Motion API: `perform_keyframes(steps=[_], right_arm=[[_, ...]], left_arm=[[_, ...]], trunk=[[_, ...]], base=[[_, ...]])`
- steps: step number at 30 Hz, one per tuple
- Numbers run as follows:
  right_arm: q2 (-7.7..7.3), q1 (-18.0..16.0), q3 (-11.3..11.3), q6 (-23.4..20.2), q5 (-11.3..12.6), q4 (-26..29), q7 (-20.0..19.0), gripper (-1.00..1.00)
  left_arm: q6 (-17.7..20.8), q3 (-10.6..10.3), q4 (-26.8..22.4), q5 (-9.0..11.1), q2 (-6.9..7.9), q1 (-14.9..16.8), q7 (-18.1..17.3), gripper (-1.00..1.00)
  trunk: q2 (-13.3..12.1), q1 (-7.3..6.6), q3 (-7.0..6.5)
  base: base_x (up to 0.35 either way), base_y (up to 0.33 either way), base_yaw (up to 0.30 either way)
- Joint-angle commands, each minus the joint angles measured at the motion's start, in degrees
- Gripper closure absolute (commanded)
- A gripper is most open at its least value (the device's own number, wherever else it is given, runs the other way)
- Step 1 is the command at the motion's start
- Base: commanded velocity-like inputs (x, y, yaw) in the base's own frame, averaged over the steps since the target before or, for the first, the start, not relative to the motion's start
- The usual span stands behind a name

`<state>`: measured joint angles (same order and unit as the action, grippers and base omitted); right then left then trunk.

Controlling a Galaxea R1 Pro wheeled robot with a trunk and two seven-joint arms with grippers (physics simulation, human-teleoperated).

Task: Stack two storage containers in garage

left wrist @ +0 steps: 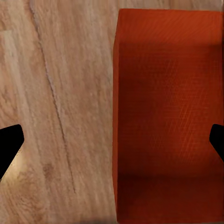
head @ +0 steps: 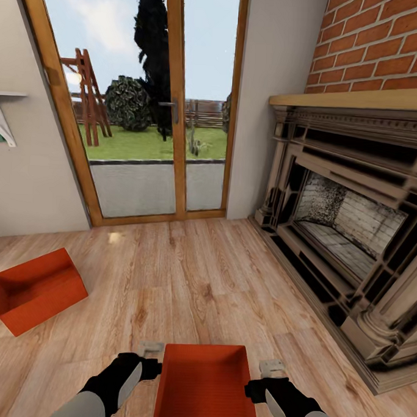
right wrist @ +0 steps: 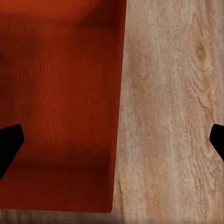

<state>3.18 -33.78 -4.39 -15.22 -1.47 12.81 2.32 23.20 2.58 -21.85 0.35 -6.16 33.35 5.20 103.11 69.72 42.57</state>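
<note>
The robot stands in the living room, on the light wood-plank floor [head: 193,275]. At 12 o'clock there is a glass door with a wooden frame [head: 171,102], and a garden shows behind it. At 3 o'clock stands a dark fireplace [head: 348,234] under a red brick wall [head: 382,40].

One storage container [head: 204,385] is at 6 o'clock, close in front of the robot, between the two arms. The left gripper [head: 147,359] is at its left wall and the right gripper [head: 267,375] is at its right wall. In the left wrist view this container [left wrist: 168,112] lies between the two dark fingertips [left wrist: 9,144], which are far apart, so the left gripper is spread wide. In the right wrist view the container [right wrist: 60,102] is also between the fingertips [right wrist: 9,144], so the right gripper is spread wide as well. I cannot tell if the fingers touch the walls.

The second storage container [head: 36,290] lies on the floor at 9 o'clock, well apart from the first one, with its open top turned partly toward the robot.
</note>
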Motion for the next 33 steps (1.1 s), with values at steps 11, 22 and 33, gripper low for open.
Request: perform_keyframes(steps=[11, 22, 33], right_arm=[[-0.02, 0.0, -0.4, -0.3, -0.1, 0.2, 0.2, -1.0], [-0.02, -0.1, -0.4, -0.3, -0.1, 0.2, 0.2, -1.0], [-0.02, 0.0, -0.4, -0.2, -0.1, 0.2, 0.2, -1.0]], left_arm=[[-5.7, 0.3, 0.6, 0.1, -0.14, 1.8, 0.2, -1.0], [-6.1, 0.3, 0.6, 0.2, -0.12, 1.9, 0.2, -1.0], [-6.1, 0.3, 0.6, 0.1, -0.09, 1.9, 0.2, -1.0]], trunk=[[0.0, -0.01, 0.05], [0.0, -0.01, 0.05], [0.0, -0.01, 0.05]], base=[[0.0, 0.0, 0.0], [0.0, 0.0, 0.0], [0.0, 0.0, 0.0]])
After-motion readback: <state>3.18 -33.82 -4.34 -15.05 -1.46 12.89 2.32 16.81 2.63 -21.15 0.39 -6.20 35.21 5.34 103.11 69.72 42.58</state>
